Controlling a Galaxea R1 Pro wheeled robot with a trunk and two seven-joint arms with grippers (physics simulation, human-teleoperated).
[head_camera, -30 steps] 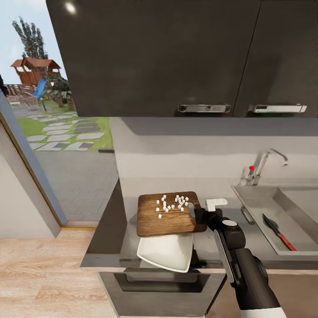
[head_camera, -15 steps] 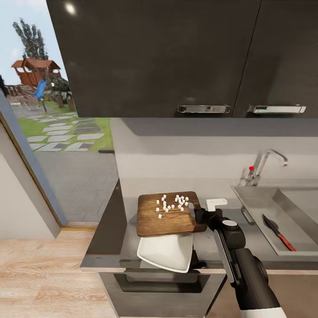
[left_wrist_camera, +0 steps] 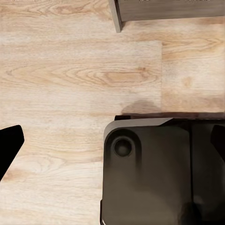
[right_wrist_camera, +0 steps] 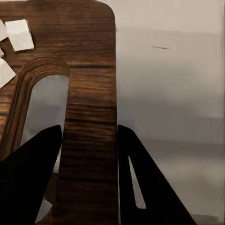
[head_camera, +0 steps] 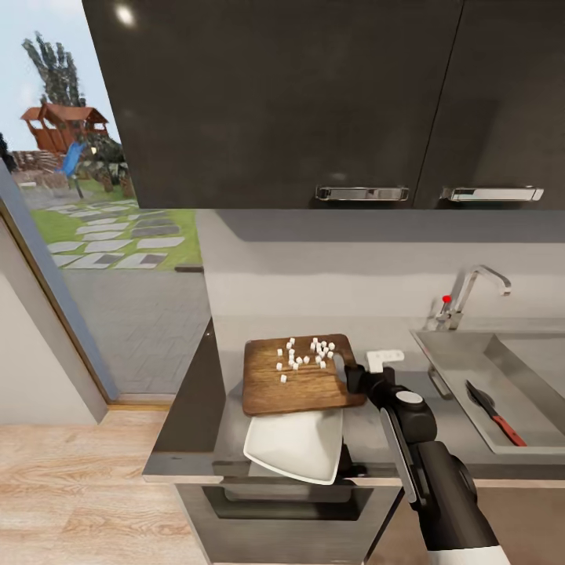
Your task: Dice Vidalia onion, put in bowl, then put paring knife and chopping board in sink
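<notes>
- On the desk [head_camera: 369,439], the chopping board [head_camera: 302,377] is lifted at its far side, its near edge over the white bowl [head_camera: 294,451]; the diced onion [head_camera: 304,357] lies scattered on the board's far half.
- Right gripper [head_camera: 351,378]: clenched on the board's handle strip beside the slot, one finger [right_wrist_camera: 28,183] through the slot, the other [right_wrist_camera: 150,187] outside the edge.
- Risk: too shallow a tilt would probably leave the cubes in place; a sudden steep tilt could send them past the bowl onto the desk, since the bowl sits mostly under the board's near edge.
- Risk: the grasp takes only a narrow strip, so the board may pivot or slip.
- Paring knife [head_camera: 494,414]: already in the sink [head_camera: 451,353].
- Hidden: the bowl's far rim, under the board; the exact tilt is hard to judge.
- Left gripper: state cannot be told; its wrist camera looks at the wood floor [left_wrist_camera: 70,70].
</notes>
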